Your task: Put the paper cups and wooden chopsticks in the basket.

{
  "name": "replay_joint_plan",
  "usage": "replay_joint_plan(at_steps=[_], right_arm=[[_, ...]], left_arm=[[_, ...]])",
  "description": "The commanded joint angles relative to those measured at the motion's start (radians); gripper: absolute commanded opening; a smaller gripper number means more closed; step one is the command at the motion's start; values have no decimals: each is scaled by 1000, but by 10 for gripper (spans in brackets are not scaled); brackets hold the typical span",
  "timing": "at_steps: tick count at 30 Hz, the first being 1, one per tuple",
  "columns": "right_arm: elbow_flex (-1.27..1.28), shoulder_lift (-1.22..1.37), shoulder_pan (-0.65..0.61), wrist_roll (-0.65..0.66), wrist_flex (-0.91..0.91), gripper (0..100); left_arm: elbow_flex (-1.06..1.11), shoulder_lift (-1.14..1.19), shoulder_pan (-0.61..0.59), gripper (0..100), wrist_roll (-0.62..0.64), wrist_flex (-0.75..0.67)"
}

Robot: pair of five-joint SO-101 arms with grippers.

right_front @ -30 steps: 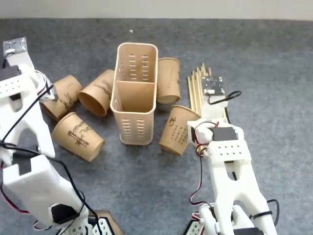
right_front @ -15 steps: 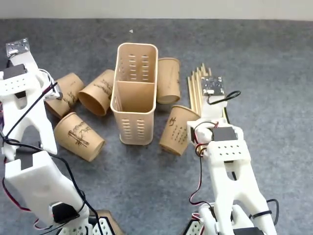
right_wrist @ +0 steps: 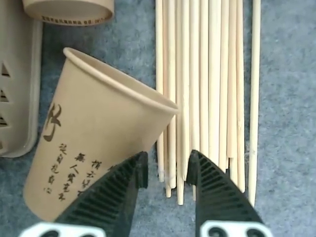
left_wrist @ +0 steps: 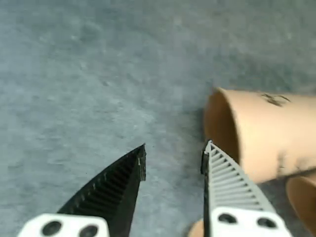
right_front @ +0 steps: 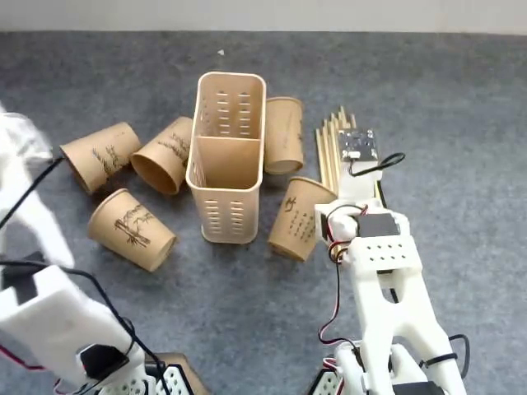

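Lying around one basket (right_front: 224, 218), five paper cups (right_front: 100, 156) (right_front: 165, 155) (right_front: 132, 229) (right_front: 283, 136) (right_front: 298, 216), one chopstick row (right_front: 329, 152), left jaws and right jaws apart.

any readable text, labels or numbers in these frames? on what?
Nothing can be quoted reliably.
Paper cup, right wrist view: dark brush-style characters in columns, too stylised to read.
Second cup: fine print line along its rim, too small.
Front left cup, high view: bamboo drawing with tiny marks, too small.
Basket and chopsticks: no print seen.
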Motion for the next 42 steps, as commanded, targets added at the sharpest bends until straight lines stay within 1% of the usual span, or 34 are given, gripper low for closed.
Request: replay_joint_plan(at_steps=[1,3,6,12,13,15,17,20,22,26,31,36,39,42], right_arm=[[-4,4,-8,-3,-15,142],[-4,4,-8,-3,-15,142],[-4,4,-8,-3,-15,142],[-4,5,-8,-3,-15,142],[-4,5,-8,-3,-15,142],[-4,7,-8,-3,-15,142],[-4,7,-8,-3,-15,142],[-4,7,-10,-3,-16,142],[-4,7,-10,-3,-16,142],[-4,7,-10,-3,-16,142],[-4,7,-10,-3,-16,142],[-2,7,-22,-3,-35,142],[35,7,-51,-2,-65,142],[68,7,-81,-2,-105,142]], left_arm=[[-54,-58,-81,209,-81,3],[-50,-45,-84,210,-109,9],[-50,15,-76,210,-115,34],[-58,162,16,211,-121,103],[-58,174,27,211,-138,109],[-59,176,41,211,-187,126],[-73,176,44,211,-195,158],[-133,177,44,211,-204,242],[-156,177,45,211,-255,290],[-159,180,45,211,-305,324],[-160,177,45,211,-384,391],[-147,165,42,209,-423,407],[-82,81,56,210,-427,407],[2,-58,97,210,-448,405]])
